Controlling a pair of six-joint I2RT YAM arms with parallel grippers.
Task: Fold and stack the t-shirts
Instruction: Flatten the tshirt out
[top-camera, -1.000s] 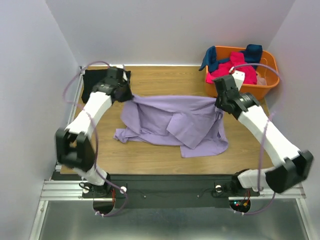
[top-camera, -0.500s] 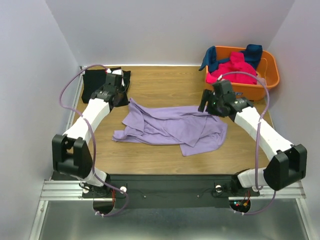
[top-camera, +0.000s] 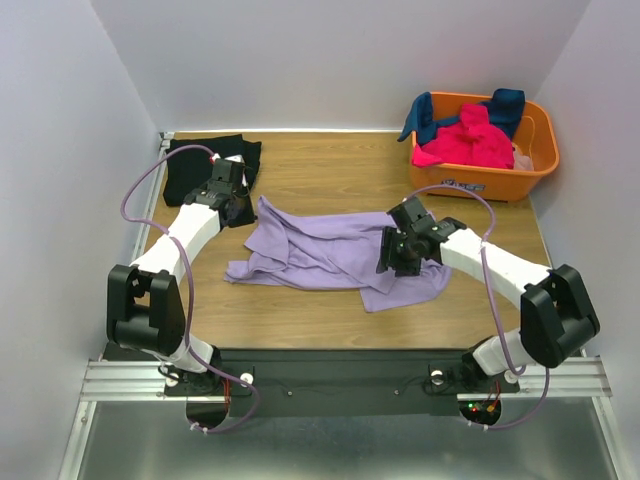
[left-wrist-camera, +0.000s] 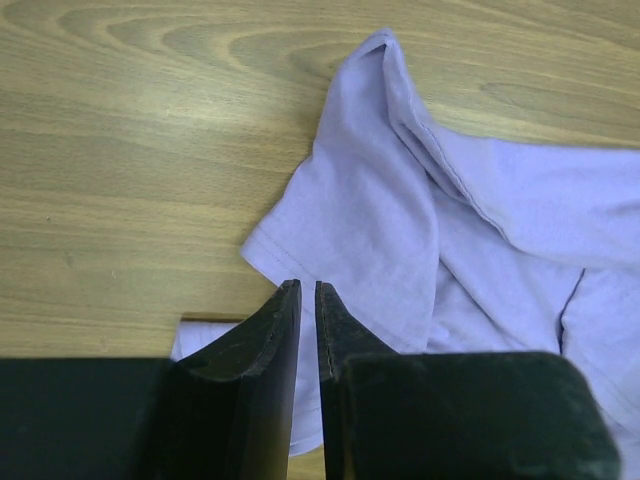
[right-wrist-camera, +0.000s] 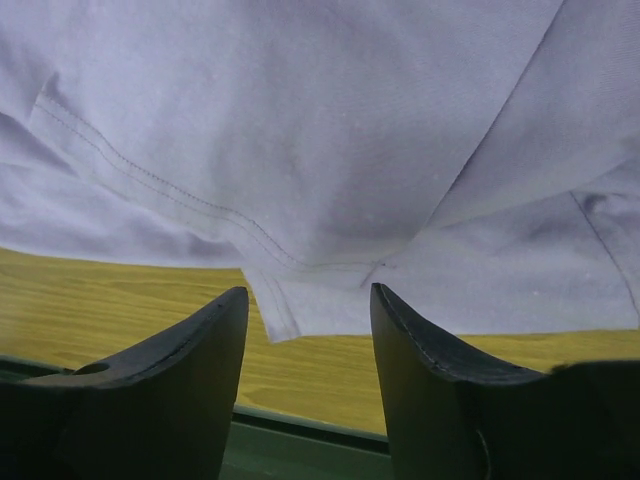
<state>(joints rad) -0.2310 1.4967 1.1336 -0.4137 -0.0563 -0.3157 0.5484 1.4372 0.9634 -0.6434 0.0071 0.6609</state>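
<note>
Your two arms work over one lavender t-shirt (top-camera: 330, 250), which lies crumpled and partly folded over itself across the middle of the wooden table (top-camera: 330, 170). It is the only shirt between the arms.

Your left hand (top-camera: 240, 205) hovers at the shirt's far left corner. In the wrist view its two fingers (left-wrist-camera: 285, 320) stand barely parted, a thin slit between them. Nothing is caught in the slit, and a sleeve edge lies on the wood just past the tips.

Your right hand (top-camera: 392, 258) sits low over the shirt's right side, near its front edge. Its two fingers are spread well apart, and the wrist view shows a stitched hem and a corner of the cloth in the gap beyond them. The cloth there is not gripped.

One black t-shirt (top-camera: 195, 165) lies flat in the far left corner of the table, just beyond the left hand and apart from the lavender one.

One orange basket (top-camera: 480, 180) stands at the far right corner. Hot-pink cloth (top-camera: 470, 140) is heaped in it. Dark teal-blue cloth (top-camera: 505, 102) hangs over the rim in two places, at the back and at the left. You cannot tell from here how many shirts these pieces make up.
</note>
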